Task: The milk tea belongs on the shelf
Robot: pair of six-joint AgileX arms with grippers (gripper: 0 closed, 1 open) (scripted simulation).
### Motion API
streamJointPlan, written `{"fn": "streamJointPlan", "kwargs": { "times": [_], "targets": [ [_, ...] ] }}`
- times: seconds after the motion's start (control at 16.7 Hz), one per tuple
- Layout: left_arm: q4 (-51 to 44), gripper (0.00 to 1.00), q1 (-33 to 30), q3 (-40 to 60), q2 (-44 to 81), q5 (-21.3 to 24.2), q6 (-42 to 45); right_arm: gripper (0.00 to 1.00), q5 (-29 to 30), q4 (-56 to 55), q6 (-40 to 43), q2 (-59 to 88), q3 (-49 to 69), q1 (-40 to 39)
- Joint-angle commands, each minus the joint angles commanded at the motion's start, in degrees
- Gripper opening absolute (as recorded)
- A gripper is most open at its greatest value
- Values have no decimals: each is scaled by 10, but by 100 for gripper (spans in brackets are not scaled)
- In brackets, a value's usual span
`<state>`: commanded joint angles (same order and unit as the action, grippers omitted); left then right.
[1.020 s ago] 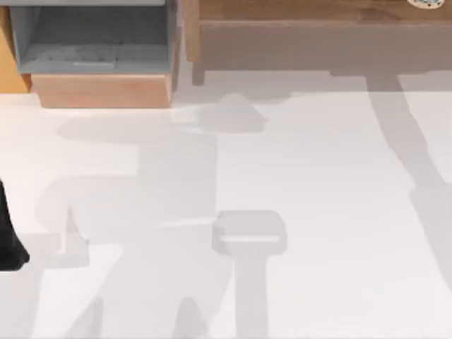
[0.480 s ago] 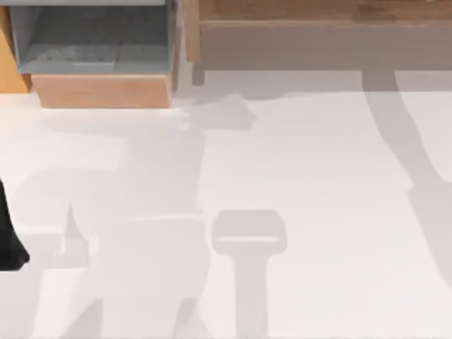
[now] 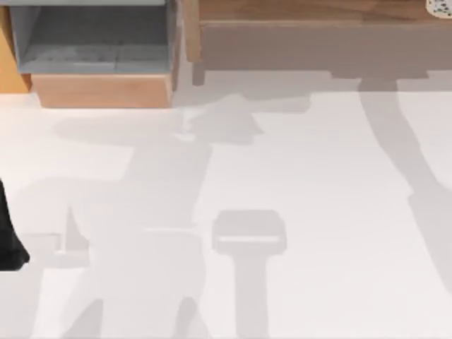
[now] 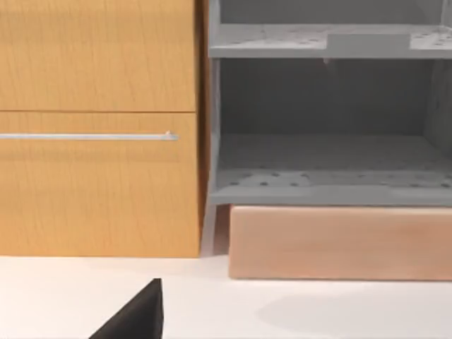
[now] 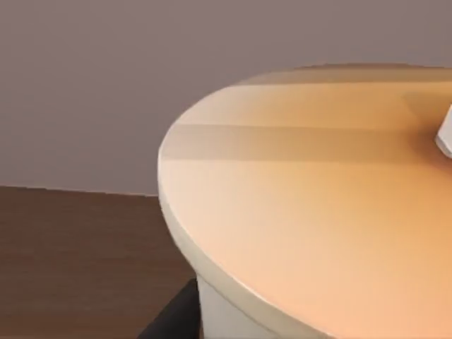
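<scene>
There, milk tea at the shelf's right end, markings illegible.

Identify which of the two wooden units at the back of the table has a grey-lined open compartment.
The box with the light orange wood front, at the top view's left. The long brown shelf to its right shows a plank rail and a dull grey-brown panel.
</scene>
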<state>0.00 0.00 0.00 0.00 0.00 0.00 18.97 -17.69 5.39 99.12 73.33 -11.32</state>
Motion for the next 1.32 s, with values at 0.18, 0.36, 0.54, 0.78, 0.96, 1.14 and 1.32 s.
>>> {"fn": "streamJointPlan", "kwargs": {
  "times": [0.18, 0.36, 0.54, 0.78, 0.96, 1.14, 1.32],
  "targets": [
    [0, 100, 0, 0, 0, 0, 0, 0, 18, 20, 14, 2, -26, -9],
    [0, 100, 0, 0, 0, 0, 0, 0, 16, 14, -11, 5, -24, 6],
    [0, 100, 0, 0, 0, 0, 0, 0, -10, -14, -33, 43, 14, 20],
    [0, 100, 0, 0, 0, 0, 0, 0, -67, -60, -53, 109, 75, 25],
    [0, 100, 0, 0, 0, 0, 0, 0, -83, -67, -67, 124, 85, 25],
    [0, 100, 0, 0, 0, 0, 0, 0, -83, -67, -67, 124, 85, 25],
    [0, 100, 0, 0, 0, 0, 0, 23, -83, -67, -67, 124, 85, 25]
  ]
}}
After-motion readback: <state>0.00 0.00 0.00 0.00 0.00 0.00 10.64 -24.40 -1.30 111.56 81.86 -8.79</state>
